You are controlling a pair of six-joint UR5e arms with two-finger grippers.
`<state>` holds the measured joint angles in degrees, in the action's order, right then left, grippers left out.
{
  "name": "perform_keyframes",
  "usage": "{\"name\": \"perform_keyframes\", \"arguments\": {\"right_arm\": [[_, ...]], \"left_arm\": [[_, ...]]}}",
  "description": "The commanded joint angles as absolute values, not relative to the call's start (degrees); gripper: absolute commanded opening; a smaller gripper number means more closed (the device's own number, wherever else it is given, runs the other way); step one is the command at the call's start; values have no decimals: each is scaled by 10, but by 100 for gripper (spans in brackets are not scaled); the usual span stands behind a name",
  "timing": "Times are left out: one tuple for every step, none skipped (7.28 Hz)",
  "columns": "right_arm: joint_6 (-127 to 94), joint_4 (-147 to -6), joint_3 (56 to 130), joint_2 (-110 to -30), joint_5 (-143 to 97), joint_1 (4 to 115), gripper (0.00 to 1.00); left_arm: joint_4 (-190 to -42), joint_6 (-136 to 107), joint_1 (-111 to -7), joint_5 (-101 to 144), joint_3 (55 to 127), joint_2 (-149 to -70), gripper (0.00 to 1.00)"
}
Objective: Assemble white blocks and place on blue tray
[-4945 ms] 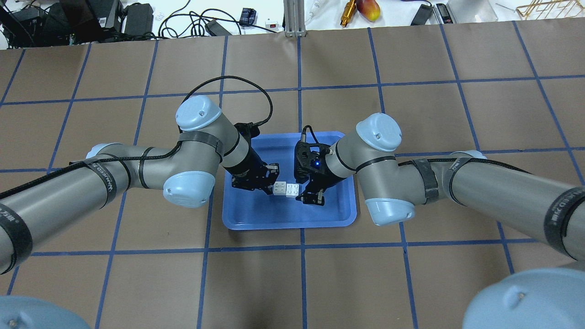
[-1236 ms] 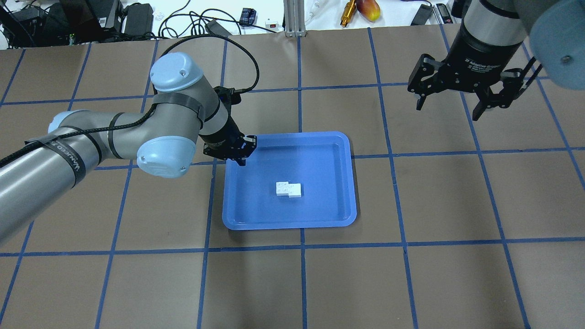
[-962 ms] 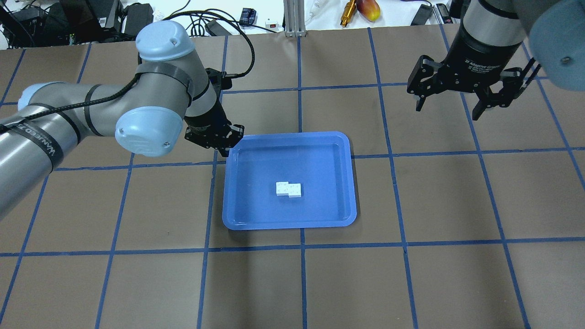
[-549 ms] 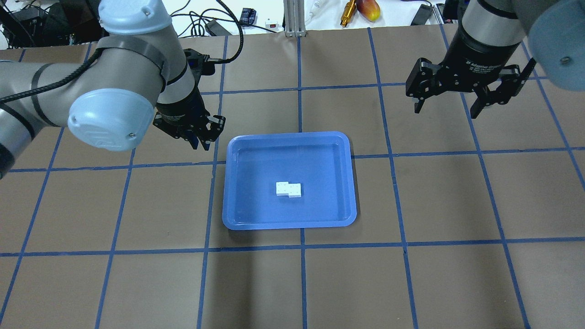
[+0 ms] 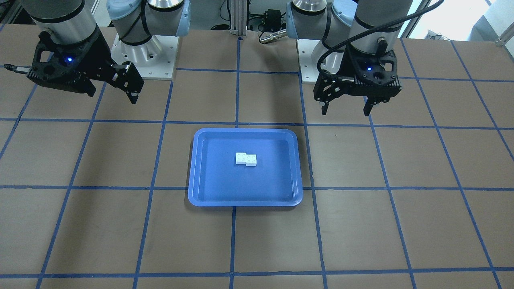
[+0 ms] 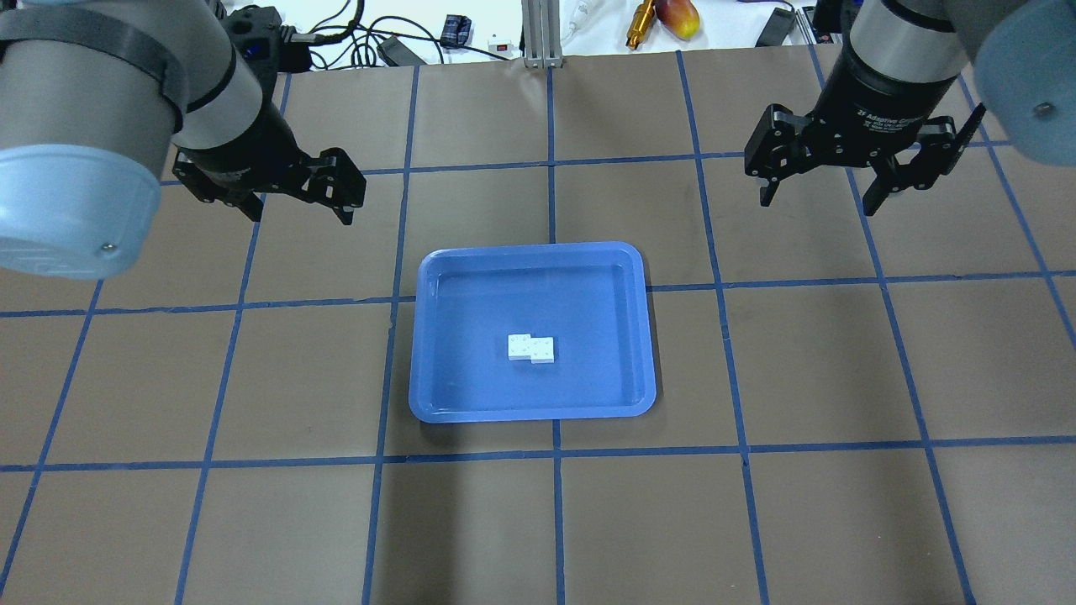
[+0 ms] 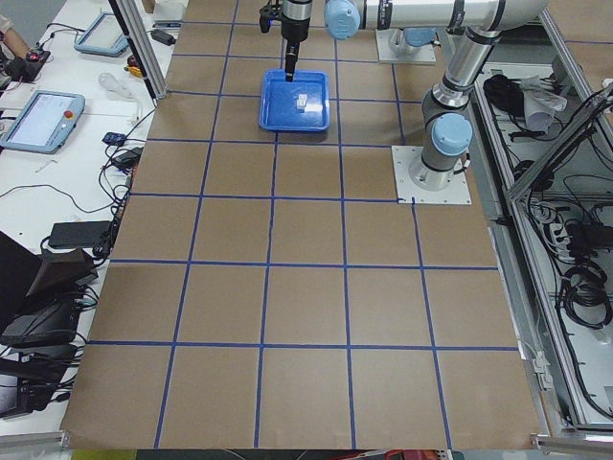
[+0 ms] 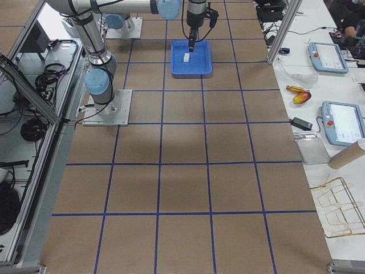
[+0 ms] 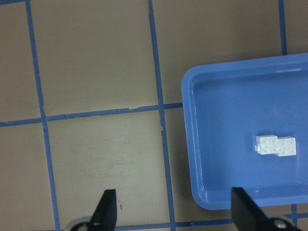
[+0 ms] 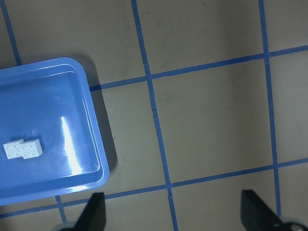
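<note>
Two tiny white square plastic building bricks with round studs on top, the white blocks (image 6: 531,348), lie near the middle of a shallow rectangular blue plastic tray (image 6: 471,378) with rounded corners and a raised rim. The tray sits on a brown desk (image 6: 538,521) marked into squares by blue tape lines. The two bricks touch and form one stepped shape, set off from each other by only about a fifth of a brick. They appear to be joined, though how firmly they are pressed together cannot be told from these views.

The left pincer (image 6: 300,217) hangs above the desk beyond the tray's far left corner, well apart from the bricks. Its two black fingers are spread wide and hold nothing. The right pincer (image 6: 818,204) hangs above the desk beyond the tray's far right corner, also well apart, fingers spread wide and empty.

Judged from this, the task looks finished or very nearly so: the bricks are together and inside the tray, and neither arm is touching anything. Nothing more appears left to do.
</note>
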<state>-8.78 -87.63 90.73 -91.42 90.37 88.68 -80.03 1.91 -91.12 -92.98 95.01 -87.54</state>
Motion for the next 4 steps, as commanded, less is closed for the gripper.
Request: {"name": "perform_keyframes", "arguments": {"right_arm": [[-87, -876, 908, -916, 904, 887, 100], [-88, -876, 909, -916, 904, 887, 100], [-88, -876, 909, -915, 904, 887, 100], [-88, -876, 909, -915, 904, 887, 100]], "left_arm": [[-871, 20, -912, -931, 902, -876, 100], [-874, 21, -918, -929, 897, -866, 100], [-883, 23, -919, -929, 897, -863, 100], [-898, 24, -914, -919, 896, -863, 100]]}}
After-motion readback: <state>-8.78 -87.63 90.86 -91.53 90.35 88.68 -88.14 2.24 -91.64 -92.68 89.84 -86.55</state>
